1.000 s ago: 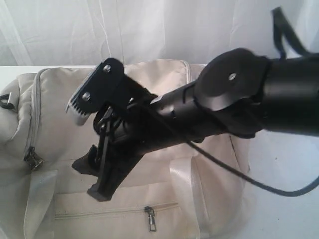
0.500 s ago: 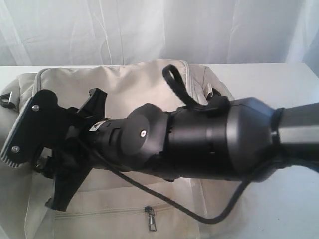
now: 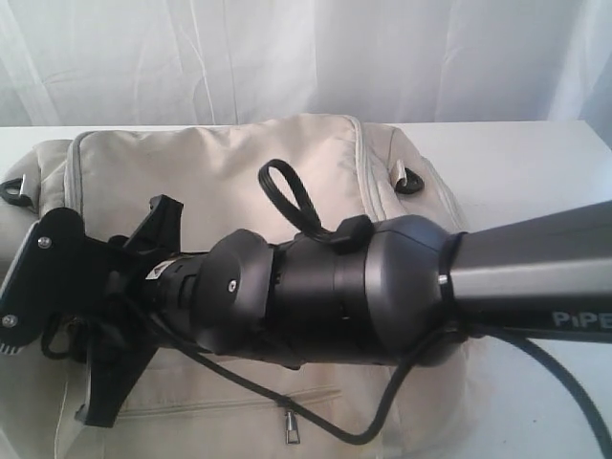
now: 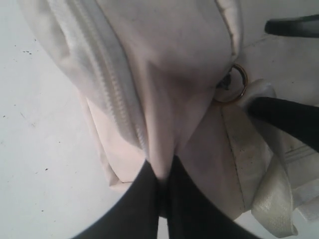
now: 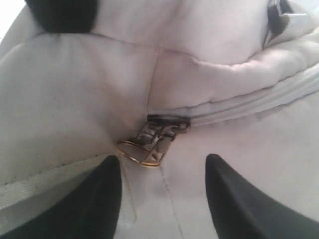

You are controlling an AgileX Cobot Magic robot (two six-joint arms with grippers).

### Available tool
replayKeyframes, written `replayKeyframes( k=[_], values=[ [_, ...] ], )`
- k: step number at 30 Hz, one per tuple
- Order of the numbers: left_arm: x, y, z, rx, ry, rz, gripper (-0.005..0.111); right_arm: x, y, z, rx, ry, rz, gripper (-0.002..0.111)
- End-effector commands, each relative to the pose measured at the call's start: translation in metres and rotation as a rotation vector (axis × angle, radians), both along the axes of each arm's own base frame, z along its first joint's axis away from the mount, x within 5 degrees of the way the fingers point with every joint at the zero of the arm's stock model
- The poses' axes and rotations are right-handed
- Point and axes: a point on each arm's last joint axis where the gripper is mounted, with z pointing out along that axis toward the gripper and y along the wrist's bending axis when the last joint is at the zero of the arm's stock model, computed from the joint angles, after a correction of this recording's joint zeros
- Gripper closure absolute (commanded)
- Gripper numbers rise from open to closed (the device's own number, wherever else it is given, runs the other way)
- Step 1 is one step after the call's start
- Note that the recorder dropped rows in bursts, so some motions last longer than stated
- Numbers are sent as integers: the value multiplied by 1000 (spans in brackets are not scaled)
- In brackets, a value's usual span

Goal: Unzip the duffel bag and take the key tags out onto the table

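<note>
The cream duffel bag lies on the white table with its main zipper closed. My right arm reaches across it to its left end, where the right gripper points more sideways than down. In the right wrist view that gripper is open, its fingers apart on either side of a silver zipper pull with a gold ring, not touching it. My left gripper is shut on a fold of the bag's fabric at one end. The key tags are hidden.
The right arm's dark body and its cable cover much of the bag's front. A front pocket zipper pull shows below it. Black strap rings sit at the bag's ends. A white curtain hangs behind the table.
My right arm has swung left and down across the bag, carrying its gripper from the bag's middle to the left end. The left gripper's hold looks unchanged.
</note>
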Motion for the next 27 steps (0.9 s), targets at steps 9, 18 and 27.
replayKeyframes(
  k=[9,18,27],
  values=[
    [0,-1,1,-23,-17,12,107,0,4,-9,-80,-134,100,72],
    [0,-3,2,-52,-16,16,107,-1,8,-21,-139,-223,180,76],
    [0,-3,2,-52,-16,16,107,-8,17,-25,-124,-342,164,86]
  ],
)
